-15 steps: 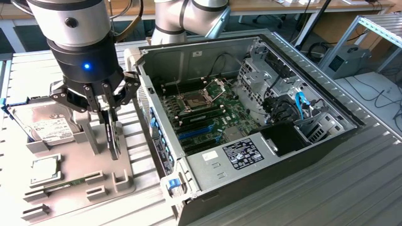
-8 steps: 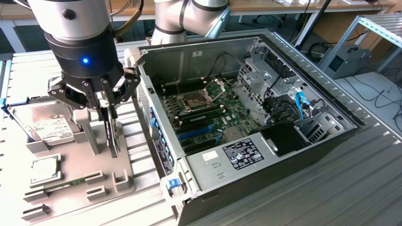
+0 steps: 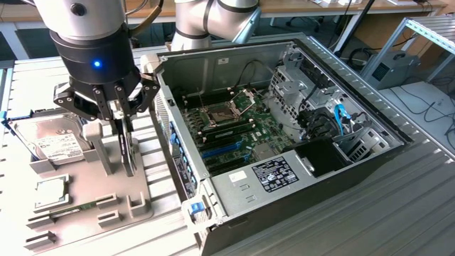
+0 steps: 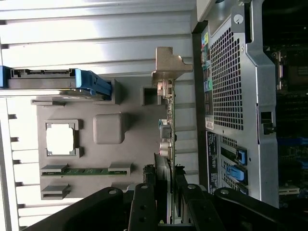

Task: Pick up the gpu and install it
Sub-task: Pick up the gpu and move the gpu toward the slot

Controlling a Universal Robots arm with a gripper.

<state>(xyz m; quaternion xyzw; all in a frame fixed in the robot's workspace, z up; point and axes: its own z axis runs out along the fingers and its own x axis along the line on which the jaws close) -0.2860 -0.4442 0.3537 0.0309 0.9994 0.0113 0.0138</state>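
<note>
One question from me (tray_lurker): how's that gpu [image 3: 129, 146] going to handle, and is the gripper [image 3: 121, 118] on a sensible spot?

Reply (benchrat): Looks okay to me. The gpu hangs on edge above the grey parts tray [image 3: 92, 176], just beside the open computer case [image 3: 206, 69], on the exterior view's left. The gripper is right above it, and its fingers [image 4: 144, 207] are clamped on the card's upper edge, one on each face. In the wrist view you're looking along the card, with the silver bracket [image 4: 168, 67] at the far end and the dark fan [image 4: 162, 166] close to the fingers. The bottom edge has come clear of the slot.

tray_lurker: Heavy?

benchrat: I'd guess light, thin and stiff, so no sagging, but it could twist in the grip if it's held off-centre. It's fragile-ish too, with small parts on the board, the fan blades, and presumably a contact edge down below. I'd hold it by the top edge or the heatsink body, never the fan or the contacts. The bracket is probably the tough bit. A smooth board can slip, so squeeze firmly, not hard.
</note>
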